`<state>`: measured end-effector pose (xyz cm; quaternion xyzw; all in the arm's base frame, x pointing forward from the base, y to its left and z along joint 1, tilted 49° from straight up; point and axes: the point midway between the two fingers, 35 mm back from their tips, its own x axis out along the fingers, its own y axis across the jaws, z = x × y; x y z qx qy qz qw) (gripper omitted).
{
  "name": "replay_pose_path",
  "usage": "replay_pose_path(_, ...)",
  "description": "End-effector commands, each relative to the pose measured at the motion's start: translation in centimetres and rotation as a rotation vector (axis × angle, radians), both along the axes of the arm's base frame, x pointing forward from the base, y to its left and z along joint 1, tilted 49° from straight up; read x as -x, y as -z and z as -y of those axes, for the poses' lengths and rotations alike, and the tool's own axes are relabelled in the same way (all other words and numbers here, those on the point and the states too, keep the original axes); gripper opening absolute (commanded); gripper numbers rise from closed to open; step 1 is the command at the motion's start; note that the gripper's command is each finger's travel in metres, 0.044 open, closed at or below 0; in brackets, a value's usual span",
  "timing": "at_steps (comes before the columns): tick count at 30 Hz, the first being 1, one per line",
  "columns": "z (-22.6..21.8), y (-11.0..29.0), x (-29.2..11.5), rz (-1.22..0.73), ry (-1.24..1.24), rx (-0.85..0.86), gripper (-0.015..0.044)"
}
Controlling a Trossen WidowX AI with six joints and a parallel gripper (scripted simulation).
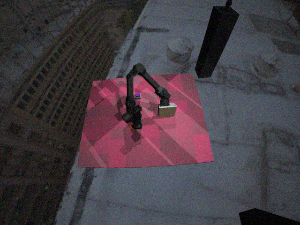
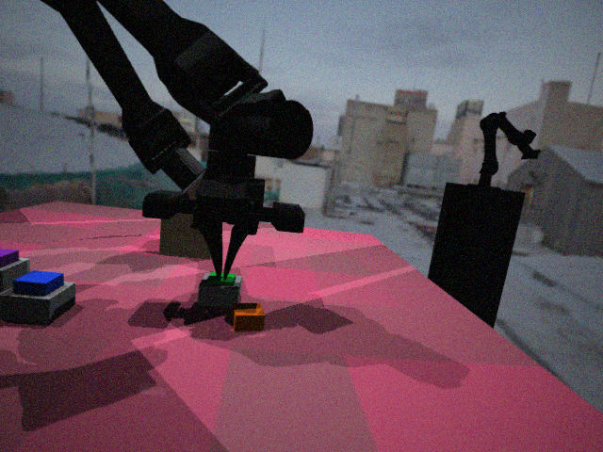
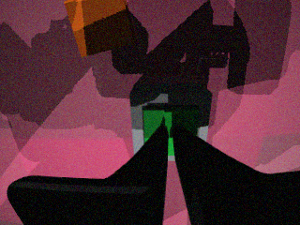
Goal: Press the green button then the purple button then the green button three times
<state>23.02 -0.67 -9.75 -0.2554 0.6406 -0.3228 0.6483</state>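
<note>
The green button (image 2: 220, 278) (image 3: 157, 127) sits on a grey base on the pink mat (image 2: 389, 340). My gripper (image 2: 222, 272) (image 3: 169, 133) (image 1: 136, 124) is shut, empty, pointing straight down with its fingertips touching the top of the green button. The purple button (image 1: 138, 95) (image 2: 7, 256) lies further back on the mat, at the far left edge in the exterior view. In the top view the green button is hidden under the gripper.
An orange block (image 2: 249, 315) (image 3: 103, 19) (image 1: 131, 126) lies right beside the green button's base. A blue button (image 2: 38, 282) stands at the left near the purple one. The arm's tan base box (image 1: 167, 110) stands behind. A black pillar (image 2: 475, 248) (image 1: 216, 41) stands off the mat.
</note>
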Motion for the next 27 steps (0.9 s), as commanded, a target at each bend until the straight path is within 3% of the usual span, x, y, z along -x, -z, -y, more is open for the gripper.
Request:
replay_pose_path(1,0.1,0.0,0.1,-0.006,-0.004,0.004,0.0020)
replay_pose_path(9,0.1,0.0,0.1,-0.006,-0.004,0.004,0.0020)
replay_pose_path(14,-2.5,-2.3,0.0,-0.006,-0.004,0.001,0.0020)
replay_pose_path(27,-1.6,-1.5,0.0,-0.006,-0.004,0.001,0.0020)
